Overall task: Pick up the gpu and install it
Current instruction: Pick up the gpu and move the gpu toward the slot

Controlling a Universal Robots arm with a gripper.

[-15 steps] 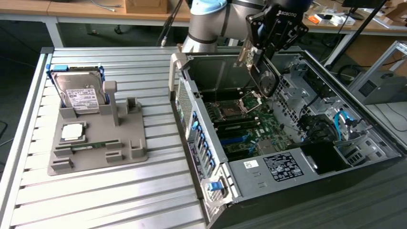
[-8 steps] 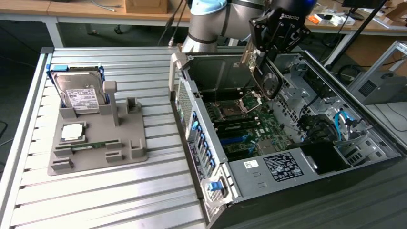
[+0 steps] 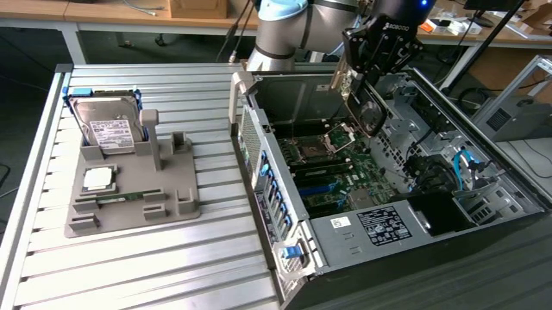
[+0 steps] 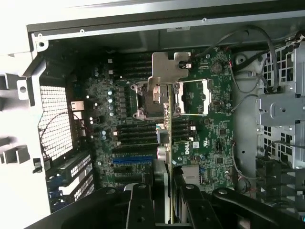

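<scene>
My gripper (image 3: 369, 70) hangs over the open computer case (image 3: 255, 161), shut on the gpu (image 3: 371, 115). The gpu is a thin dark card held on edge above the motherboard (image 3: 332, 174), with its silver bracket (image 3: 342, 85) toward the case's rear wall. In the wrist view the gpu (image 4: 169, 138) runs edge-on away from the gripper (image 4: 169, 202), and its bracket (image 4: 167, 71) shows over the processor socket area. The black fingers (image 4: 140, 202) press on both sides of the card. A blue slot (image 4: 133, 160) lies on the motherboard (image 4: 212, 133) beside the card's line.
A grey fixture (image 3: 177, 194) on the ribbed table at the exterior view's left holds a hard drive (image 3: 108, 126), a processor (image 3: 97, 179) and a memory stick (image 3: 129, 196). Inside the case are a labelled power supply (image 3: 379, 226), a drive cage (image 4: 279, 109) and loose cables (image 3: 461, 165).
</scene>
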